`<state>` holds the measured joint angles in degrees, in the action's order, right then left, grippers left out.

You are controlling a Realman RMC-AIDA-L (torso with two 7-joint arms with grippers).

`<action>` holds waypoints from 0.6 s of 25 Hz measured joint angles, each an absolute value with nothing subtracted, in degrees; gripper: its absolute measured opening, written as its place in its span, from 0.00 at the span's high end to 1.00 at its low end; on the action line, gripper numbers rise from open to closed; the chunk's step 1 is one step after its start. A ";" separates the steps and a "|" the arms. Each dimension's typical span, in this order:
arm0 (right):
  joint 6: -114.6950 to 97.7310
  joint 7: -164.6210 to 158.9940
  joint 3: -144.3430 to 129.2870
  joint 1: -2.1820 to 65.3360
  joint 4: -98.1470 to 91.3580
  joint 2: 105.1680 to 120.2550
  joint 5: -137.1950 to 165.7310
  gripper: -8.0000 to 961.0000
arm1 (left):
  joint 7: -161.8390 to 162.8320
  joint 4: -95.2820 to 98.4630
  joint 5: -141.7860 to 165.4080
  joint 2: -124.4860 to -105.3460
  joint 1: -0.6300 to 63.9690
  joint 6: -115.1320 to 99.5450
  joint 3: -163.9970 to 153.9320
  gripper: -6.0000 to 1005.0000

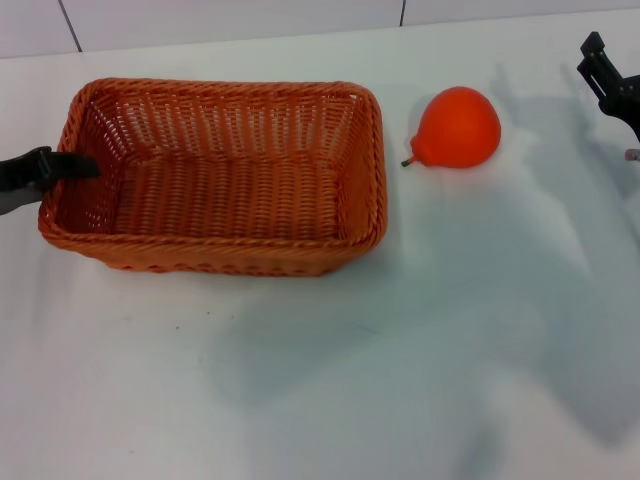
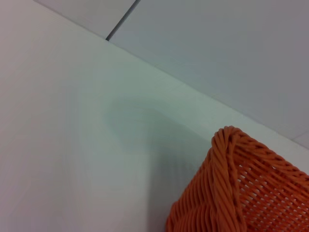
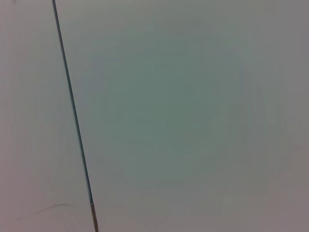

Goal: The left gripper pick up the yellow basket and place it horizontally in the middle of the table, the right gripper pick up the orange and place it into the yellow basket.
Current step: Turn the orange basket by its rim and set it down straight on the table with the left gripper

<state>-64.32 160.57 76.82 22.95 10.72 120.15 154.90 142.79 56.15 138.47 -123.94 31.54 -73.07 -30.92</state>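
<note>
Bare white table (image 1: 330, 380) fills the near edge. At the left edge, the left gripper (image 1: 70, 166) reaches over the short end wall of the yellow basket (image 1: 215, 175), one dark finger inside; whether it pinches the wall I cannot tell. Nothing lies in the basket, which sits lengthwise toward the far left. Just beside its right end rests the orange (image 1: 457, 128), apart from it. At the far right corner hangs the right gripper (image 1: 608, 75), its grip hidden.
</note>
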 joint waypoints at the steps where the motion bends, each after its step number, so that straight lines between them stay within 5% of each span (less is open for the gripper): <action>1: -64.33 160.57 76.82 22.95 10.72 120.15 154.90 0.10 | 142.67 56.15 138.32 -123.94 31.54 -73.05 -30.97 0.70; 4: -64.33 160.58 76.82 22.90 10.72 120.14 154.93 0.10 | 142.52 56.15 137.84 -123.94 31.54 -72.79 -31.00 0.68; 15: -63.53 160.57 74.01 23.05 11.02 120.13 154.96 0.10 | 134.42 56.85 128.54 -123.81 30.39 -69.65 -30.91 0.24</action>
